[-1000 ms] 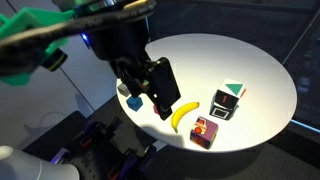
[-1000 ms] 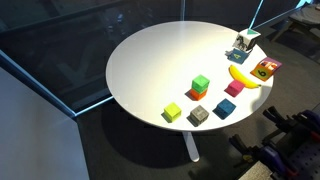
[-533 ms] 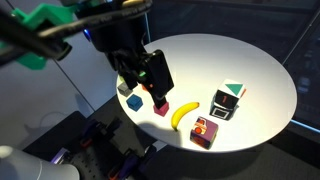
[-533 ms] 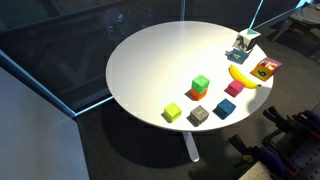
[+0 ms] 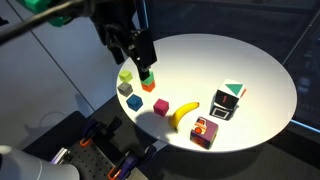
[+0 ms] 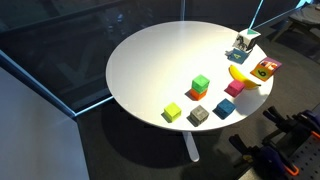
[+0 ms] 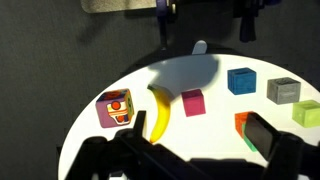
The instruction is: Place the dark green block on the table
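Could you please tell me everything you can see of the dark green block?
The dark green block is a small, plain, matte-looking cube. It sits level on top of an orange block, near the edge of the white table. In this exterior view nothing else touches it.

Table (image 6: pixel 150 65) centre open; cubes (image 6: pixel 198 115) crowd rim

On the white table (image 7: pixel 215 140), a banana (image 7: pixel 160 112) lies in the middle of the frame, with a printed box (image 7: pixel 115 108) just to its left and a pink cube (image 7: pixel 193 102) just to its right. Further right sit 1 blue cube (image 7: pixel 241 80), 1 grey cube (image 7: pixel 284 90) and 1 lime cube (image 7: pixel 308 112) at the right edge. An orange block (image 7: pixel 241 121) at lower right is partly hidden by a dark blurred shape (image 7: pixel 270 137).
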`<action>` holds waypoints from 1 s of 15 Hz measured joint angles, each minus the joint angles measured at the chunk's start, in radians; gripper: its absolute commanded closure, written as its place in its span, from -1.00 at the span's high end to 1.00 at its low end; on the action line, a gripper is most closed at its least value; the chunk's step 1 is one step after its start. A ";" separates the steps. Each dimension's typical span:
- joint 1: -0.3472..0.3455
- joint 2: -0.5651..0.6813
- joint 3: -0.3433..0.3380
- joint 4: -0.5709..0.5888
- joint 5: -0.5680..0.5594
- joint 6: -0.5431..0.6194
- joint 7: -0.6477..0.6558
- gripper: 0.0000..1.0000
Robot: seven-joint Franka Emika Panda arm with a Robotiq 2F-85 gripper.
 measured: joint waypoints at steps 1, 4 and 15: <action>0.013 0.017 0.000 0.020 0.027 -0.017 0.000 1.00; 0.038 0.076 0.002 0.066 0.072 -0.043 0.000 1.00; 0.045 0.303 0.016 0.087 0.106 0.160 0.000 1.00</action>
